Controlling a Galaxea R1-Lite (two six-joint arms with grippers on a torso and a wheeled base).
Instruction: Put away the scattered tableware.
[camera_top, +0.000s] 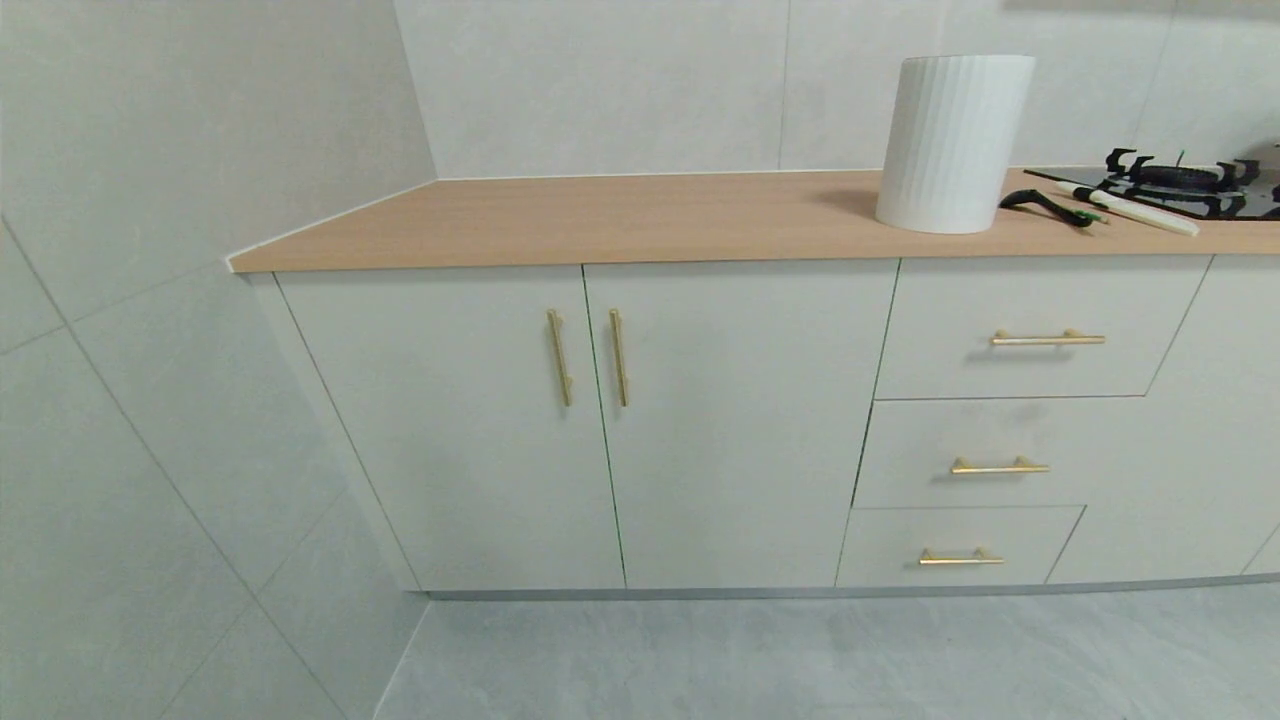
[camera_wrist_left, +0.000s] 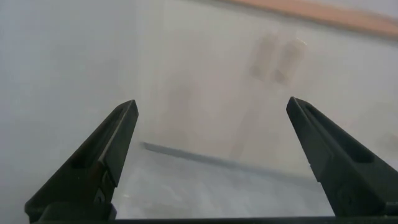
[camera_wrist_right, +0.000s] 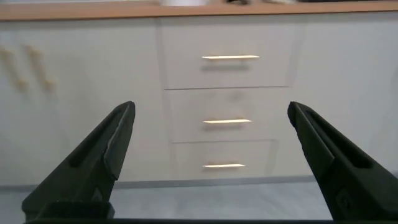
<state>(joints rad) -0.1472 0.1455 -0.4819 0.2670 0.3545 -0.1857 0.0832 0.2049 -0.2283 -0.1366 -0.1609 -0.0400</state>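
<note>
Barely begun: left gripper (camera_wrist_left: 211, 155) and right gripper (camera_wrist_right: 211, 155) spread wide, empty, with utensils (camera_top: 1130, 209) yet to be cleared off the countertop (camera_top: 600, 215).

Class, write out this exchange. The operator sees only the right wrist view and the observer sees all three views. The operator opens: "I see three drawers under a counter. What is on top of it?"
Observer: A white ribbed jar stands upright on the counter, above the drawers.
Operator: Any tableware beside it?
Observer: A black utensil and a white utensil lie beside the jar, toward a stove grate.
Operator: And the left tool?
Observer: The left tool is open and holds nothing. It faces the cabinet doors.
</note>
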